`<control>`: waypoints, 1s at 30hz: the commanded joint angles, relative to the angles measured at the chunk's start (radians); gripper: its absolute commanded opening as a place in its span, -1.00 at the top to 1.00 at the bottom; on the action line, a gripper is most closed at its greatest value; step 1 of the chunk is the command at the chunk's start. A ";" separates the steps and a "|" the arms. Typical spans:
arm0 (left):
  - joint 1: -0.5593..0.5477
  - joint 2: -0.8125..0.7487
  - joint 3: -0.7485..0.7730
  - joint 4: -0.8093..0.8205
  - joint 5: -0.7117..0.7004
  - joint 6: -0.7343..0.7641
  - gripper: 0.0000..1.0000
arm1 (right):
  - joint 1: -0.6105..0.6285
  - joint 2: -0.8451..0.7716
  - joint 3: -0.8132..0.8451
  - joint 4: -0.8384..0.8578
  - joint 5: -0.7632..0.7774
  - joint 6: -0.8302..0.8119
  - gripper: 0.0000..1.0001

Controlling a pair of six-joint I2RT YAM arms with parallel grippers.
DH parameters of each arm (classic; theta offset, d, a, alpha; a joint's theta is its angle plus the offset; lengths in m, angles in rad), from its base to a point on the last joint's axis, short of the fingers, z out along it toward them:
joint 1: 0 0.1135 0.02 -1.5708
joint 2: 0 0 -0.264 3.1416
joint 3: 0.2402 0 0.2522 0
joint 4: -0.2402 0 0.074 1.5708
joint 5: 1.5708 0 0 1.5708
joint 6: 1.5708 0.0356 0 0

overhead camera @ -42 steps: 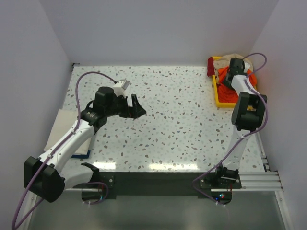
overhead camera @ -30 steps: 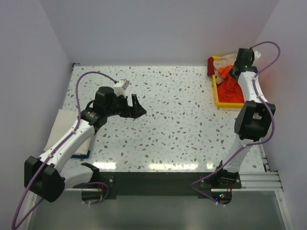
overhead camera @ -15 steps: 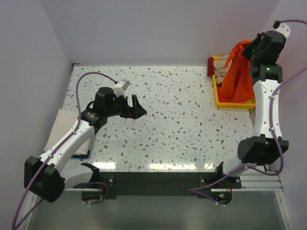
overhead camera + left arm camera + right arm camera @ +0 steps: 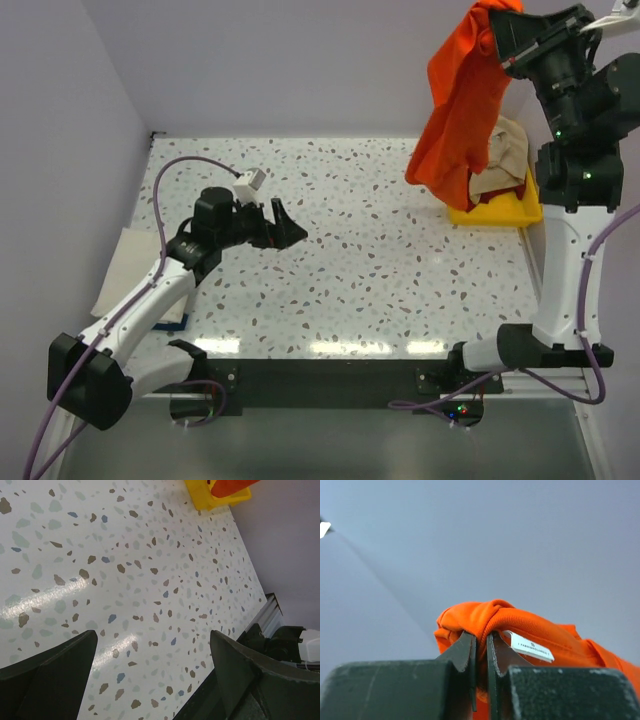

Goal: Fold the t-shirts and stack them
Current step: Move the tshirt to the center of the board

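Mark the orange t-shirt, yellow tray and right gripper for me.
orange t-shirt point(image 4: 455, 110), top external view, middle of the hanging cloth.
yellow tray point(image 4: 500, 216), top external view, near rim.
right gripper point(image 4: 481, 638), right wrist view, midway between its fingertips.

Yellow plastic tray point(image 4: 500, 214) at far right of speckled table point(image 4: 380, 260), lilac walls point(image 4: 300, 60).

I counted five t-shirts in all: one orange t-shirt point(image 4: 460, 110), one beige t-shirt point(image 4: 505, 150), one dark red t-shirt point(image 4: 521, 184), one cream t-shirt point(image 4: 125, 270) and one navy t-shirt point(image 4: 170, 323). There was one yellow tray point(image 4: 500, 212), one bench point(image 4: 380, 260), and two hands, the left hand point(image 4: 285, 225) and the right hand point(image 4: 500, 35).
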 commanded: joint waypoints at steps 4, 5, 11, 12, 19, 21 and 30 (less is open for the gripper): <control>0.008 -0.031 -0.035 0.119 0.029 -0.068 -1.00 | 0.062 -0.080 0.114 0.203 -0.084 0.189 1.00; 0.008 -0.034 -0.037 0.122 0.024 -0.071 -1.00 | 0.064 -0.080 0.118 0.202 -0.089 0.198 1.00; 0.008 -0.039 -0.052 0.137 0.004 -0.096 -1.00 | 0.064 -0.086 -0.093 0.183 -0.092 0.270 0.84; 0.008 -0.040 -0.060 0.137 0.000 -0.100 -1.00 | 0.064 -0.081 -0.139 0.174 -0.101 0.272 0.73; 0.008 -0.071 -0.138 0.113 -0.062 -0.116 -1.00 | 0.079 -0.060 -0.712 0.058 -0.094 0.148 -0.16; 0.008 -0.079 -0.195 0.122 -0.065 -0.130 -1.00 | 0.091 -0.109 -0.803 0.002 -0.019 0.079 -0.23; -0.081 -0.044 -0.388 0.249 -0.104 -0.176 -0.82 | 0.107 -0.457 -1.256 -0.157 0.199 -0.049 -0.31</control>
